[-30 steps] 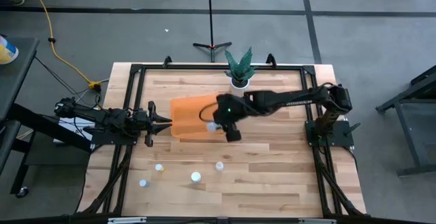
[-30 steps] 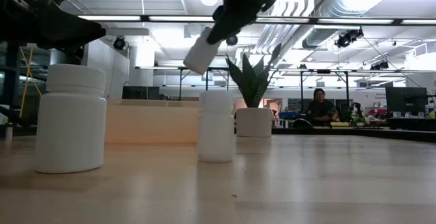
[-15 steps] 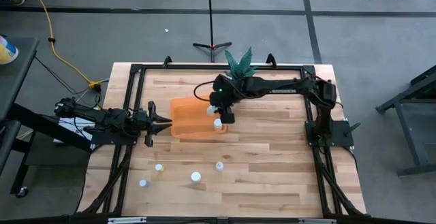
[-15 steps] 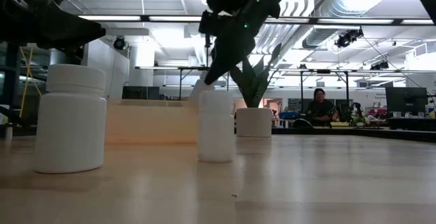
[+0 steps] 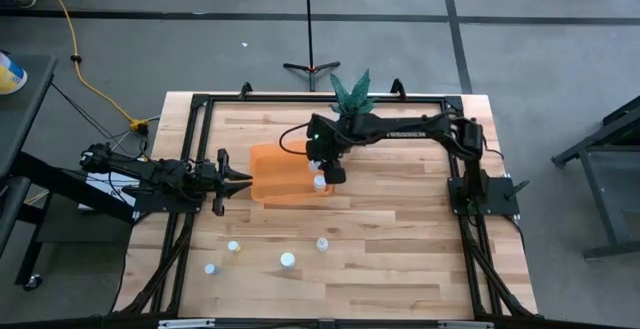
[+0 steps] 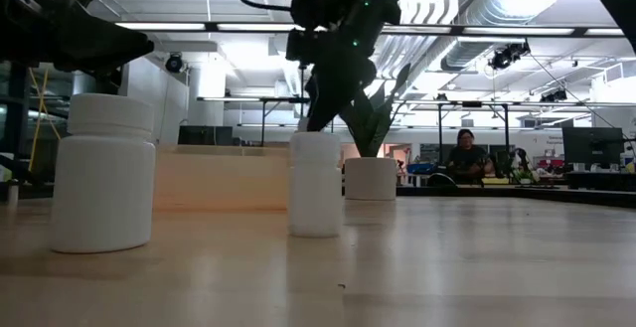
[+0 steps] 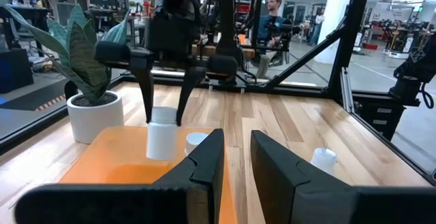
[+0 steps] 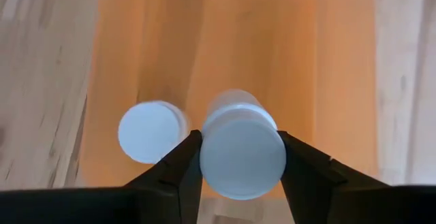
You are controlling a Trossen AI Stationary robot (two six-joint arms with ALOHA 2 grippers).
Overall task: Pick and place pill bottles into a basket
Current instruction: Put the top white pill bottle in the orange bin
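My right gripper (image 8: 238, 157) hangs over the basket (image 5: 275, 174), and between its two fingers (image 8: 174, 166) sits a pill bottle (image 8: 242, 152), white cap up, the dark pads pressed against both sides of the cap; the bottle hangs upright just above the basket's floor, at the end nearest the plant pot (image 5: 350, 121). Just beside it, within the orange floor of the basket, stands a second bottle (image 8: 153, 131), close to touching the first. From my left wrist I see the same pair, the held one (image 7: 161, 132) under the right gripper (image 7: 163, 115) and its neighbour (image 7: 196, 141) next to it. My left gripper (image 5: 235, 177) waits at the basket's other end, just off its short wall, its fingers (image 7: 204, 163) parted by a narrow gap and holding nothing. The basket lies on a pale wooden table (image 5: 400, 229) of jointed boards edged by a black frame. On the bare boards well away from the basket, on the side opposite the plant pot, four more bottles stand apart in a loose row: one (image 5: 322, 244), one (image 5: 287, 260), one (image 5: 233, 246) and one (image 5: 210, 268). Beyond the table the floor is grey concrete, with a yellow cable (image 5: 75, 54) trailing across it and a black stand (image 5: 310, 67) past the plant pot. Farther still the room is an open workshop with ceiling ducts and strip lights, and a person (image 6: 465, 153) sits at a far desk.
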